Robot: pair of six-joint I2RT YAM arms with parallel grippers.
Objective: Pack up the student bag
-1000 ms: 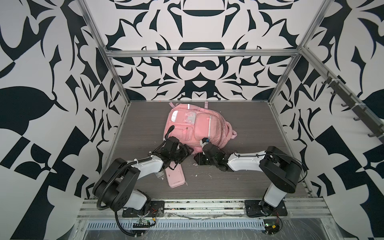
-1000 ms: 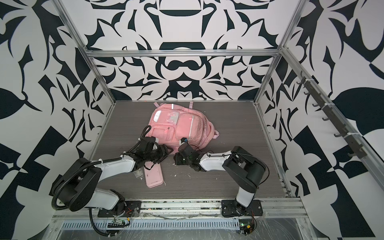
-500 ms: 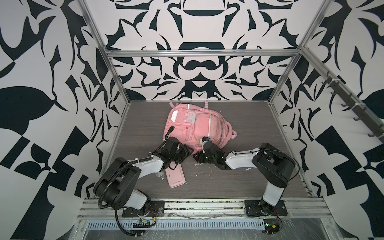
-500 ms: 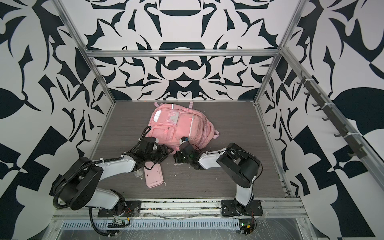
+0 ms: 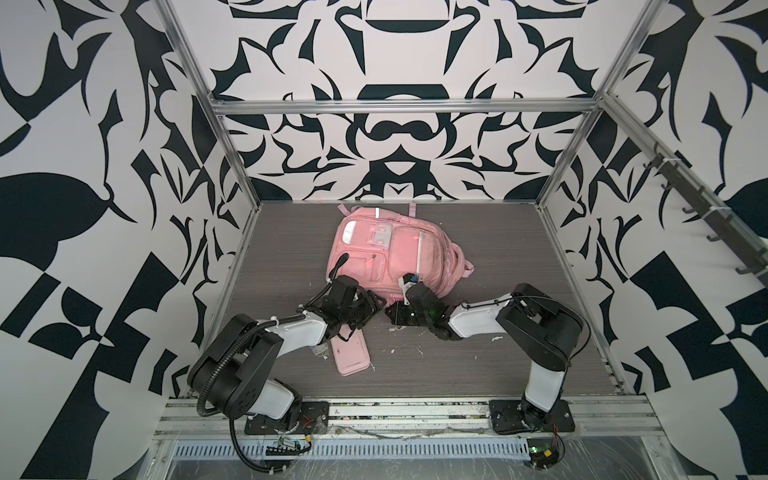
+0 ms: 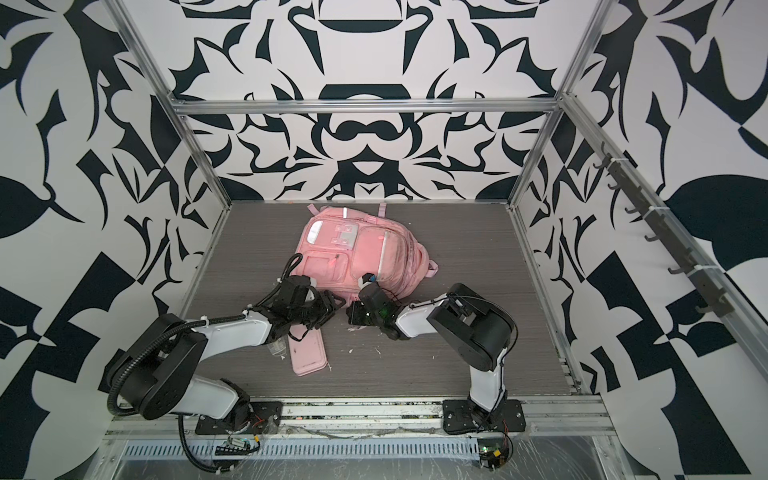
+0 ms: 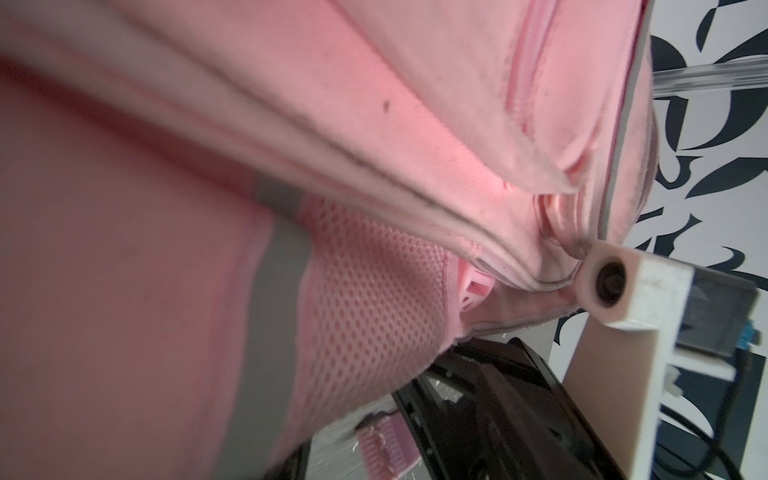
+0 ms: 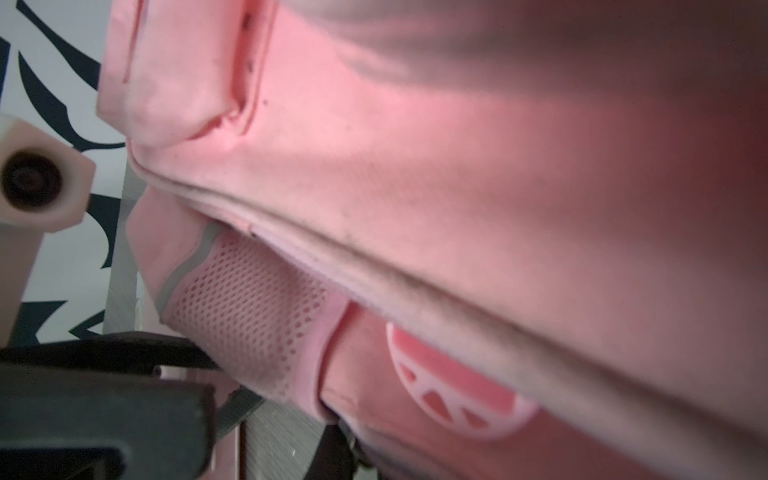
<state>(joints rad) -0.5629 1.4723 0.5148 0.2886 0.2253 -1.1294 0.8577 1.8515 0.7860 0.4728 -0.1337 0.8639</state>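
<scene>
Pink soft fabric backpack [image 5: 388,253]: likely being opened.
Left claw [image 5: 372,304]: grip unreadable.
Right claw [image 5: 393,314]: clenched.
Next: part mouth.

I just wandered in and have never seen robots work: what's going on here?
A two-armed robot is busy with a pink student bag that lies on the table. The left gripper and the right gripper are both at the bag's near edge; the right one is shut, though whether either pinches fabric cannot be seen. A flat pink pencil case lies outside the bag, partly under the left arm.
</scene>
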